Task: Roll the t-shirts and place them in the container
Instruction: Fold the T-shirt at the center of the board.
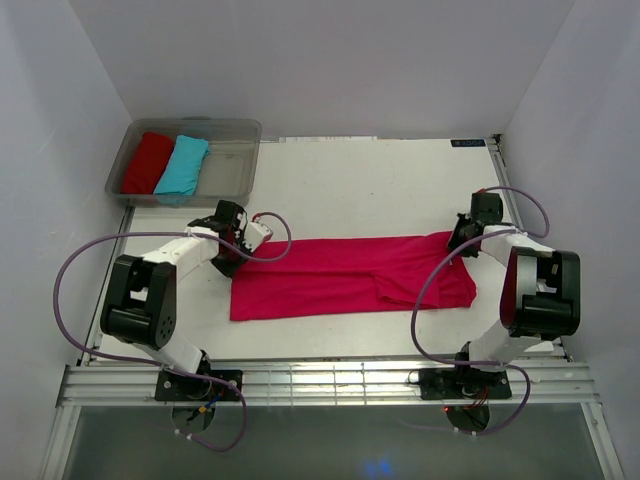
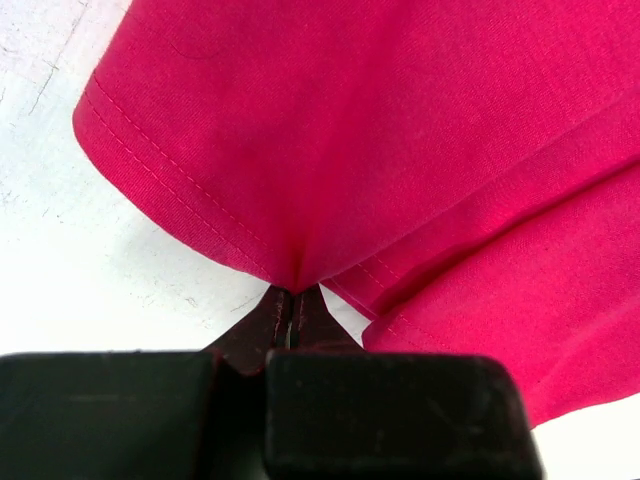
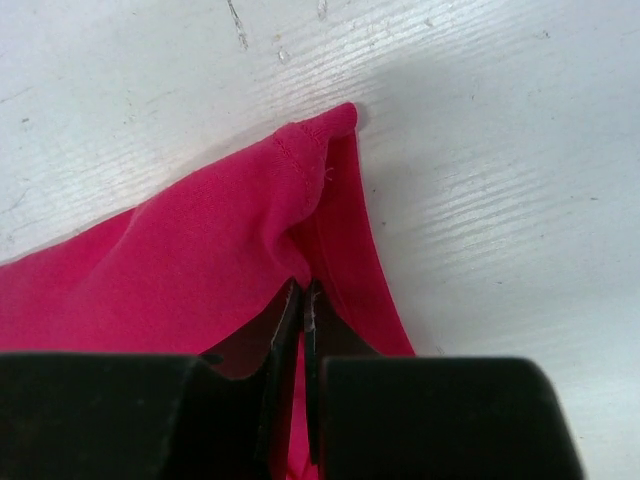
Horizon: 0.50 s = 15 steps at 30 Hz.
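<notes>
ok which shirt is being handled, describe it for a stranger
On the white table, across its middle, lies a t-shirt folded into a long strip. It alone is magenta-pink and laid out flat; the red shirt and turquoise shirt sit in the clear bin.

High rear overview; wrist close-ups down onto shared pink t-shirt (image 1: 350, 275)
</notes>
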### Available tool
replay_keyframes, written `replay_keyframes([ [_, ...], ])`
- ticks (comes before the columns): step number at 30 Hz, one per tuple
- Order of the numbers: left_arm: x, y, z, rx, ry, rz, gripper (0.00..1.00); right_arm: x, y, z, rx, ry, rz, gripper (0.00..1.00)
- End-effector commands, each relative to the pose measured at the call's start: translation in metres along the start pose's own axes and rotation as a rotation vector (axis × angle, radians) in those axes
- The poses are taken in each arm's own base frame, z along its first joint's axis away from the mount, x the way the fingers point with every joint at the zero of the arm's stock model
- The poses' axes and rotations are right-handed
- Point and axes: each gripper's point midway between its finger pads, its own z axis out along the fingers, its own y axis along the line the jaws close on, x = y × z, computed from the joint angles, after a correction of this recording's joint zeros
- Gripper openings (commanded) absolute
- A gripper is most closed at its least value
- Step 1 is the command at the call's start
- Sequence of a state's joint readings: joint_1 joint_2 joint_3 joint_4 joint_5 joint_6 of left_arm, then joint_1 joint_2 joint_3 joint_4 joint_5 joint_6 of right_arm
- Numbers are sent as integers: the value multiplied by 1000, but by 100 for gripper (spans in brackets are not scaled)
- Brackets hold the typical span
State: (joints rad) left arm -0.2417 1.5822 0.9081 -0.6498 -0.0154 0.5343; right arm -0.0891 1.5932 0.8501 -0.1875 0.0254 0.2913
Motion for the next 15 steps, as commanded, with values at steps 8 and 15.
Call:
replay_keyframes([
  [8,-2,-2,-7,9,-13,-3,29,-24,4,-4,-24,-60,-34,29],
  [15,-46,8,-59,10,-166,-23,46,-41,1,-37,5,-141,-41,45],
])
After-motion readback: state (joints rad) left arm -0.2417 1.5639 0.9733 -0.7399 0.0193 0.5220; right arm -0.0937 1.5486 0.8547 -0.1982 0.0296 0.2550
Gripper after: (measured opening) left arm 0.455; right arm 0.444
